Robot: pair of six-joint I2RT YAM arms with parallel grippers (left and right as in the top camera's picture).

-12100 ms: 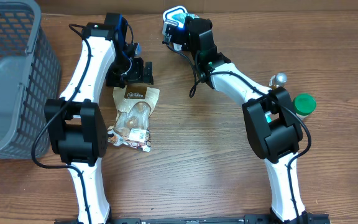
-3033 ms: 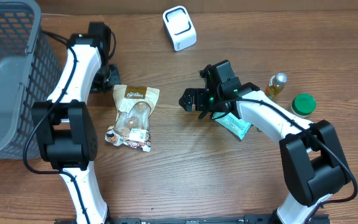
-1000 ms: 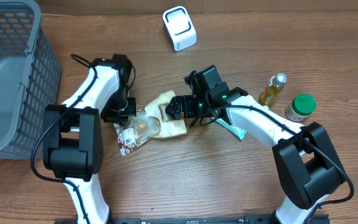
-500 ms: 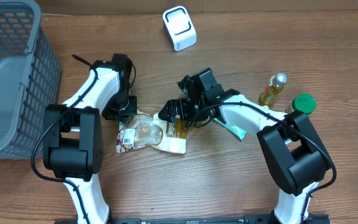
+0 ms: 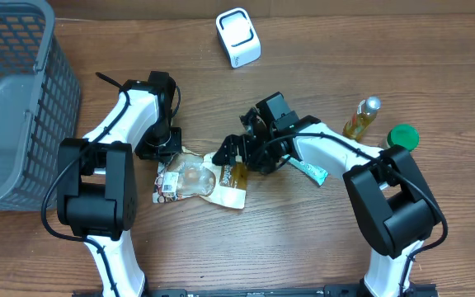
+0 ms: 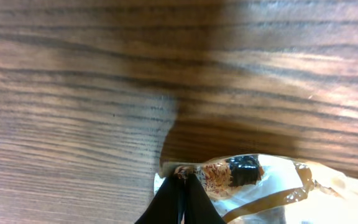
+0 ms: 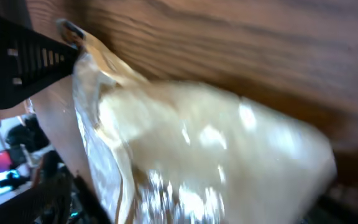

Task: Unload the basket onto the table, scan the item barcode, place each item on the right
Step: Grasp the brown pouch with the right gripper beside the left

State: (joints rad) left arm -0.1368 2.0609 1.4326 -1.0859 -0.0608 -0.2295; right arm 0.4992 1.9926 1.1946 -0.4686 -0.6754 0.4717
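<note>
Clear-and-tan crinkled plastic snack bag (image 5: 196, 177). Left gripper (image 5: 170, 153) pressed together, pinching the bag's 10 o'clock edge. Right gripper (image 5: 236, 155) spread wide around its 2 o'clock end.

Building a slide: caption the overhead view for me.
Left end effector pinches the snack bag by its edge; open right end effector sits at its other end.

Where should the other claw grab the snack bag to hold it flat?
Probably the flat sealed edge at the right end of the snack bag, coming from the right. The left gripper pinches the opposite edge, the middle looks puffy, and the open right gripper is right there.
</note>
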